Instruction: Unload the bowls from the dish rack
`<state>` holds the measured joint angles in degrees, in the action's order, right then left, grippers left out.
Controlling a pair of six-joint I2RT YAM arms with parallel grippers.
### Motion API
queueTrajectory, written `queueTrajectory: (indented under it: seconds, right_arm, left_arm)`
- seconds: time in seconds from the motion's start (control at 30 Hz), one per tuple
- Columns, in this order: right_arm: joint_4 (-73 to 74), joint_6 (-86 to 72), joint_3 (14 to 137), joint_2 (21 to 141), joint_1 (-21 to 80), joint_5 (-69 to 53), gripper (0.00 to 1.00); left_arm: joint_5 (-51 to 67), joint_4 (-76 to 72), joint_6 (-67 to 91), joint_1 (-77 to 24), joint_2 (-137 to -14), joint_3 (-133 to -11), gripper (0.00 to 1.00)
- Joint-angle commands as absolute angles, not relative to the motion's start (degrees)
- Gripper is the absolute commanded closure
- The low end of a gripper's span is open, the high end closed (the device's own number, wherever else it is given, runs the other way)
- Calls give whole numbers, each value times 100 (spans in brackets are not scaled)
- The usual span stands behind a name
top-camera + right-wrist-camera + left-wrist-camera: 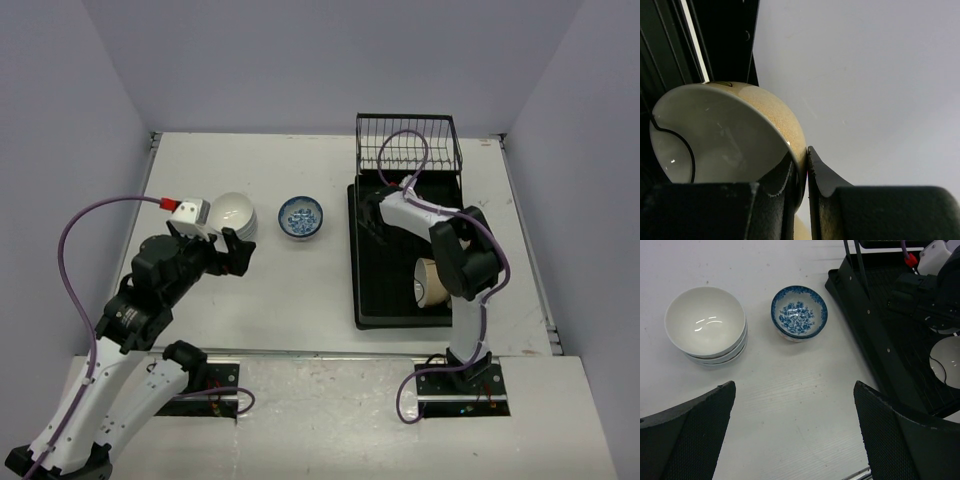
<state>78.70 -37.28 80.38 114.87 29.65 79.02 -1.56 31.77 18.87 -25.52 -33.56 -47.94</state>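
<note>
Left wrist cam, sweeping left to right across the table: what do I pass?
Stack of white bowls → blue-and-white bowl → dish rack → white-inside bowl within the rack, at the right edge.

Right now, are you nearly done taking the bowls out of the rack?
Done: a stack of white bowls and a blue patterned bowl sit on the table. In hand: the right gripper pinches a tan bowl at the dish rack. Left: carrying it out; whether others remain is unclear.
</note>
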Motion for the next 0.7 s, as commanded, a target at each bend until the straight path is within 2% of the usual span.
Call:
queueTrajectory:
  seconds: [0.0, 0.37, 0.67]
  right_arm:
    - [8684, -4711, 8262, 11637, 3059, 8068, 100]
    - [8666, -4719, 7998, 11505, 2866, 8490, 100]
    - [8675, -4799, 8025, 10925, 2760, 8797, 100]
  left_arm:
    - [-35, 2900, 1767, -2531, -3252, -4773, 0]
    - [-26, 2900, 1767, -2531, -3182, -4737, 0]
    - [-26, 2892, 1758, -2531, -3208, -4737, 0]
